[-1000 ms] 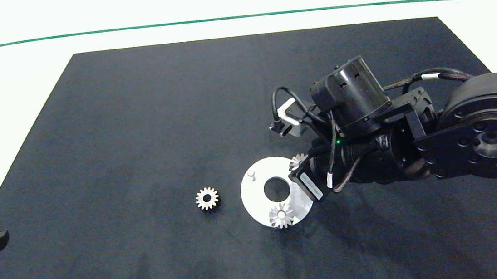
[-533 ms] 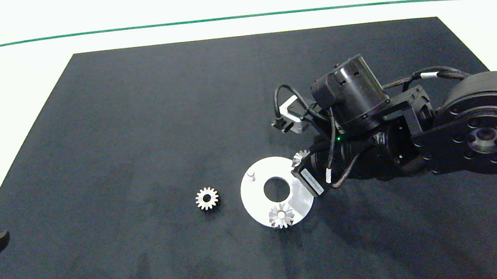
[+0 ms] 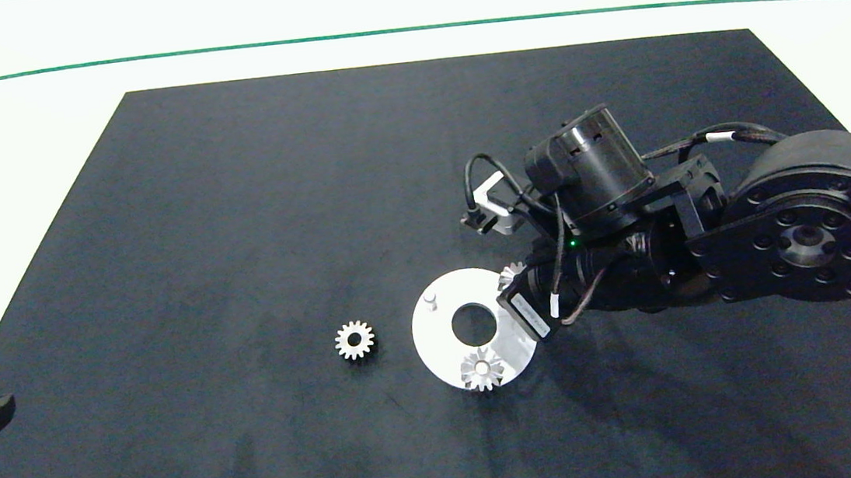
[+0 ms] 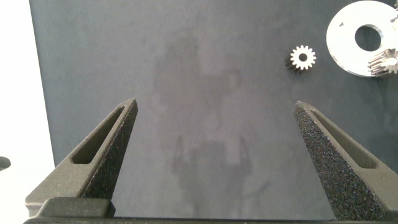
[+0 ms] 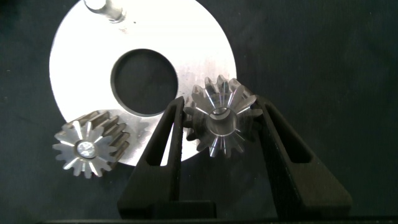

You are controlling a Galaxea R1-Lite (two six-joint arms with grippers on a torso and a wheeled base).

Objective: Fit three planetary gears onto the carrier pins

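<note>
The right gripper stands over the far right edge of the flat round white disc on the black mat, its two grey fingers closed narrowly around a small silver toothed metal gear. That gear sits between the fingertips, a peg end showing in its centre hole, but it is still held above a carrier pin at the disc's rim.

Just beside the gripper, across the disc's large centre hole, a second silver gear sits on another pin at the near rim. Farther from the claw, on the opposite side of the disc, the third short whitish cylindrical pin stands bare. The third silver gear lies flat on the mat, just off the disc's left edge and well apart from the right gripper.

The left gripper hangs at the mat's near left corner, fingers spread wide with nothing between them, the loose gear well ahead of it.
</note>
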